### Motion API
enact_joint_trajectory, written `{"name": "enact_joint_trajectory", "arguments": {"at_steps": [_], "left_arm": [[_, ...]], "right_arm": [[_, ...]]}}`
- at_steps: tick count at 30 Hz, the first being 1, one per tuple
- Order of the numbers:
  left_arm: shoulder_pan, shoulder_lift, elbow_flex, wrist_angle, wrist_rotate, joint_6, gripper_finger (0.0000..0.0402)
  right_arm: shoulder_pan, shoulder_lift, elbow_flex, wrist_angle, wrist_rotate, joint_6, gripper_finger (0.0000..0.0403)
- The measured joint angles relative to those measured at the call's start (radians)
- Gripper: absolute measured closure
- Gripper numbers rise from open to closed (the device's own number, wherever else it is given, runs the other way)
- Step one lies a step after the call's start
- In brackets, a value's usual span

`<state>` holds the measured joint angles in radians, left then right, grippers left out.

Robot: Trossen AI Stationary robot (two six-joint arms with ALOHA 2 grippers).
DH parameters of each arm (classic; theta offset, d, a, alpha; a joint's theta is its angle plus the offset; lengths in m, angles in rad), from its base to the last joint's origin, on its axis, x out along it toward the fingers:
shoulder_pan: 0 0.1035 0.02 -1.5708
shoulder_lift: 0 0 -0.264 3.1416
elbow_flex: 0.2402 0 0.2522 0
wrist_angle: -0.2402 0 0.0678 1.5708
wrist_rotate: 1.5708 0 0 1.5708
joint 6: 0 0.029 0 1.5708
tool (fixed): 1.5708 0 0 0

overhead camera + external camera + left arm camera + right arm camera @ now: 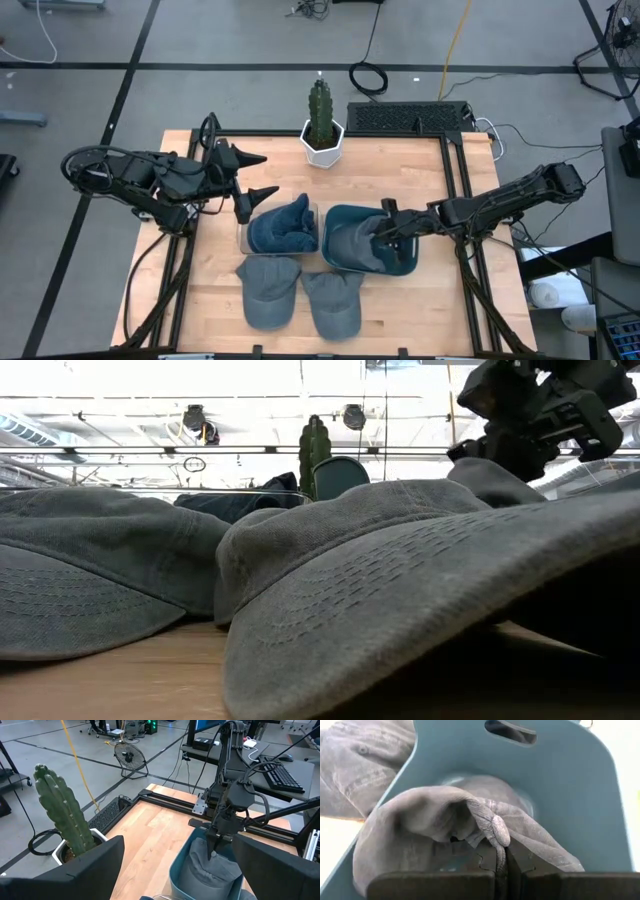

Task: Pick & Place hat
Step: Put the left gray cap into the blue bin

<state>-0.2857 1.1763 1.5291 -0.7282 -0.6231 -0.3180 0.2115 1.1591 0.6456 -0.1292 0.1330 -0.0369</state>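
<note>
A grey hat lies in a teal bin at the table's middle right. My right gripper is shut on it, and also shows in the left wrist view. A dark blue hat lies in a clear container to the left of the bin. Two more grey hats lie flat on the table near its front edge. My left gripper hovers open and empty above the table, just left of and behind the blue hat. My right gripper pinches a gathered fold of the grey hat's crown, beside its top button, between its two fingers. The fingers come from above, pointing down into the bin. The crown is drawn up to a peak; the rest of the hat lies in the bin.
A cactus in a white pot stands at the far edge, middle. Black frame rails run along the table's sides. Bare wood lies left of the hats and to the right of the bin.
</note>
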Motion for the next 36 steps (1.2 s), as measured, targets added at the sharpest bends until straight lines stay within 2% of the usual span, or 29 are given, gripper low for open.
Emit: {"name": "enact_joint_trajectory", "arguments": {"at_steps": [25, 36], "left_arm": [[0.000, 0.000, 0.000, 0.000, 0.000, 0.000, 0.0023], [0.000, 0.000, 0.000, 0.000, 0.000, 0.000, 0.0023]], "right_arm": [[0.000, 0.000, 0.000, -0.197, -0.007, 0.208, 0.0403], [0.000, 0.000, 0.000, -0.205, -0.007, 0.234, 0.0403]]}}
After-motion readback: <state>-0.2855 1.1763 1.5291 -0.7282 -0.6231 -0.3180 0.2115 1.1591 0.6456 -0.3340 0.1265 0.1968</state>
